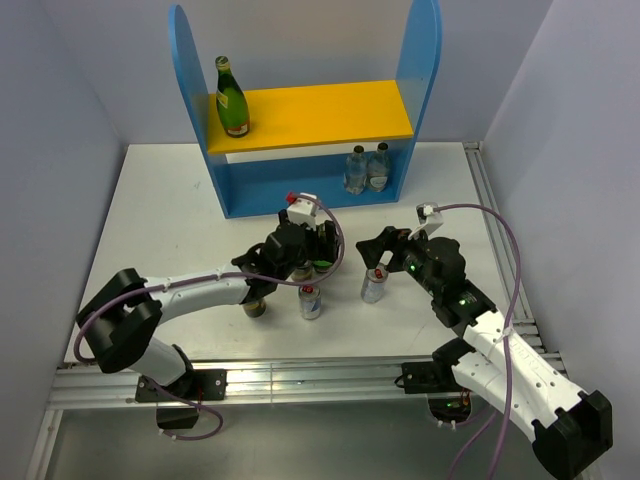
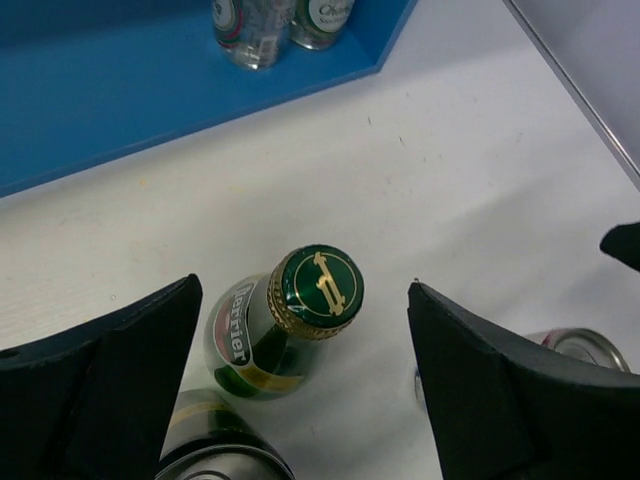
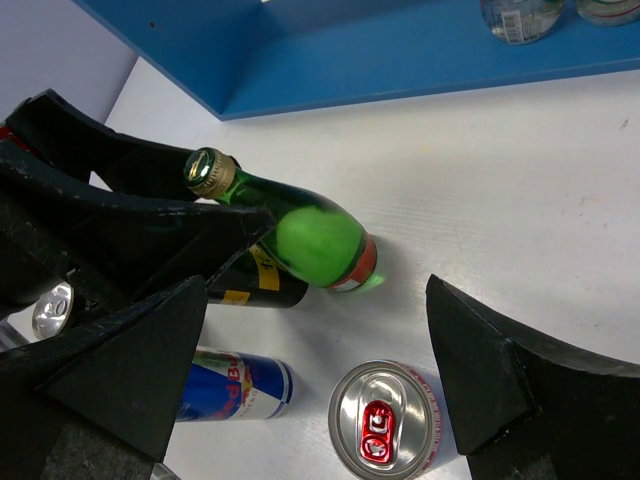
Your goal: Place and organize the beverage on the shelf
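Shelf set at 12 o'clock end of table. Green bottle stood at 9 o'clock end of yellow upper board; two clear bottles kept at 3 o'clock end of lower level.

Left gripper spread wide; capped green Perrier bottle flanked by fingers, not touched.

Right gripper also spread, held above silver can.

Red Bull can seen at 9 o'clock of silver can. Dark container with yellow label placed just beside Perrier bottle.
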